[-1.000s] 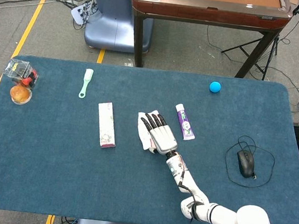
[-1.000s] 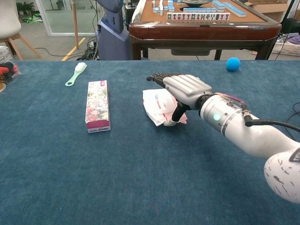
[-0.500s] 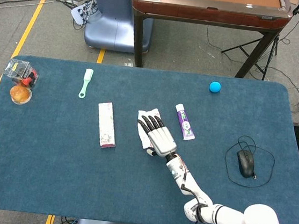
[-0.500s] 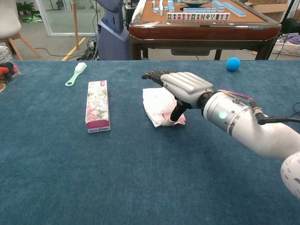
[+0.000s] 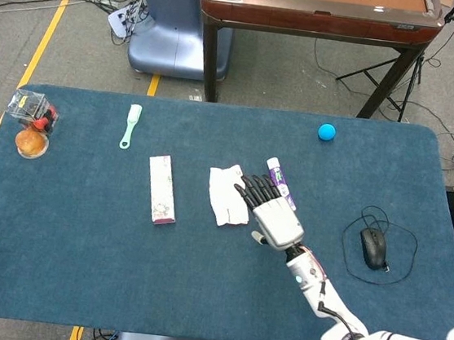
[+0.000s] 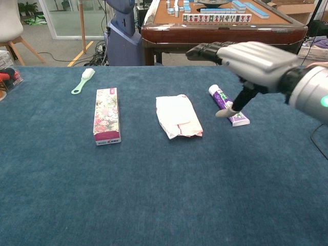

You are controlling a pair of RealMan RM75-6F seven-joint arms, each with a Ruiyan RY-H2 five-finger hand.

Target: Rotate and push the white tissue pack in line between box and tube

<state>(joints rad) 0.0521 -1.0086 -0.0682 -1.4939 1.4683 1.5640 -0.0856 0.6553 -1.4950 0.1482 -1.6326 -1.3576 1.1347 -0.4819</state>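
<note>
The white tissue pack (image 5: 228, 193) (image 6: 177, 116) lies flat on the blue cloth between the floral box (image 5: 161, 189) (image 6: 106, 115) on its left and the purple-and-white tube (image 5: 278, 178) (image 6: 228, 105) on its right. My right hand (image 5: 273, 211) (image 6: 247, 62) hovers raised above the table with fingers spread and nothing in it, over the tube and apart from the pack. In the head view it hides the tube's near end. My left hand is in neither view.
A blue ball (image 5: 326, 132) (image 6: 254, 69) sits at the far right. A black mouse (image 5: 373, 248) with its looped cable lies at the right. A mint brush (image 5: 129, 125) (image 6: 83, 80) lies far left, with a round bun in a dish (image 5: 31, 143) near the left edge.
My right hand lifted off the tissue pack and moved up and to the right, over the tube. The pack now lies uncovered, still between box and tube.
</note>
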